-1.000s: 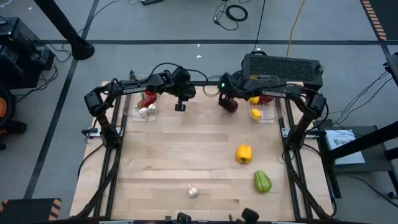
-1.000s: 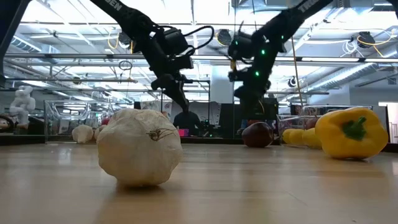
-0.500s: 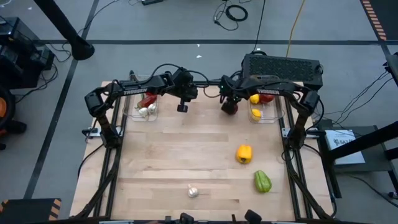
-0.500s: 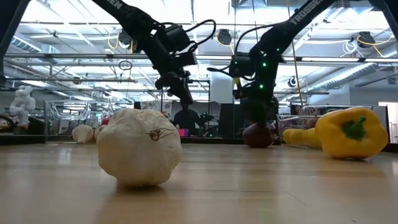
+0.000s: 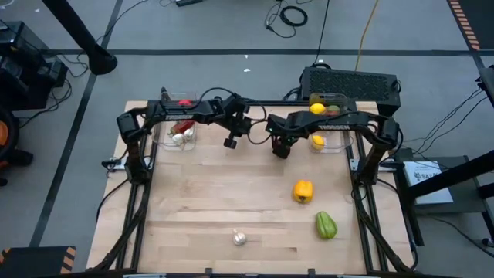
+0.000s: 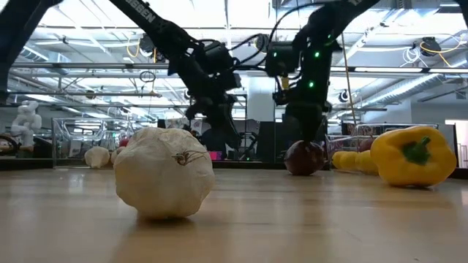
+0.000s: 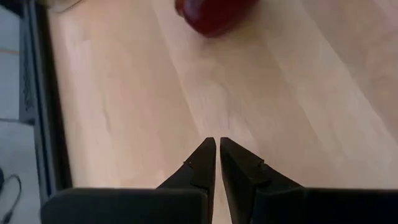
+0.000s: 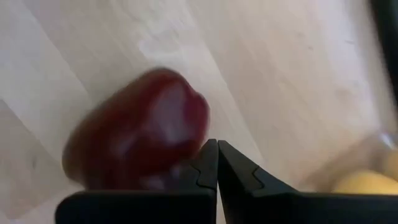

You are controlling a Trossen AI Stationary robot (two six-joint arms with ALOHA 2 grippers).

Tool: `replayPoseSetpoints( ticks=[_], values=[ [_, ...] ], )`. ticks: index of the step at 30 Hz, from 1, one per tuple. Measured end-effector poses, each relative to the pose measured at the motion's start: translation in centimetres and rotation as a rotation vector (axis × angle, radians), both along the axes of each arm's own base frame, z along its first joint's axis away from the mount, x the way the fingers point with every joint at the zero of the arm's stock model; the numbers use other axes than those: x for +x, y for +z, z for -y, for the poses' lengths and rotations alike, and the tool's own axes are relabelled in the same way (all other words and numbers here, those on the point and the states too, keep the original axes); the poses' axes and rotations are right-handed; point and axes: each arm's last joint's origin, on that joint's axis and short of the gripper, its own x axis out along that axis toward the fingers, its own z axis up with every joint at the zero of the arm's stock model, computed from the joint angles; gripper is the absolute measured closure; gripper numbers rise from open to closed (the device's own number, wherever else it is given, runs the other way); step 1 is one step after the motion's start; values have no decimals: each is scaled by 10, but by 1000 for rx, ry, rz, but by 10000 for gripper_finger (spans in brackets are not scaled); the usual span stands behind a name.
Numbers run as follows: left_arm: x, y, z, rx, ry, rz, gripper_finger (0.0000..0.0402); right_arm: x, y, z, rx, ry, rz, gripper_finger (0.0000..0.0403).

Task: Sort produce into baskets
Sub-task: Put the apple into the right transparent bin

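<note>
Your dark red pepper [image 8: 140,127] sits on the table [image 5: 208,201] near the far edge, just beside the right basket [image 5: 333,139]. The right gripper [image 8: 216,163] is right over it, fingers pressed together with nothing between them. The left gripper [image 7: 217,160], clenched too, hangs just to its left above bare wood. The right basket holds lemons [image 5: 317,140]; the left basket [image 5: 176,133] holds garlic and red pieces. Nearer you, the yellow pepper [image 5: 303,191], green pepper [image 5: 326,225] and a garlic bulb [image 5: 240,238] lie well apart, with open wood between.
</note>
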Motion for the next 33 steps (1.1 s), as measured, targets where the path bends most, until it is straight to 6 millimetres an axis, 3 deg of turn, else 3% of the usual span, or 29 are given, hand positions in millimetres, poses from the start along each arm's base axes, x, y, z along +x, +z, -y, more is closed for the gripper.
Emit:
replayPoseSetpoints(
  ticks=[4, 8, 17, 24, 27, 33],
  values=[
    [11, -15, 5, 21, -47, 4, 371, -6, 19, -19, -61, -11, 8, 403],
    [24, -19, 13, 59, -82, 57, 371, -16, 26, -53, -114, 46, 89, 403],
    [38, -13, 34, 99, -136, 133, 371, -65, -4, -117, -196, -86, 410, 402],
    [44, -8, 38, 161, -150, 192, 371, -70, -30, -127, -182, -225, 568, 379],
    [45, -7, 37, 170, -147, 207, 371, -69, -34, -130, -209, -256, 585, 356],
    [48, -7, 45, 168, -165, 206, 371, -65, -40, -126, -164, -495, 693, 295]
  ],
)
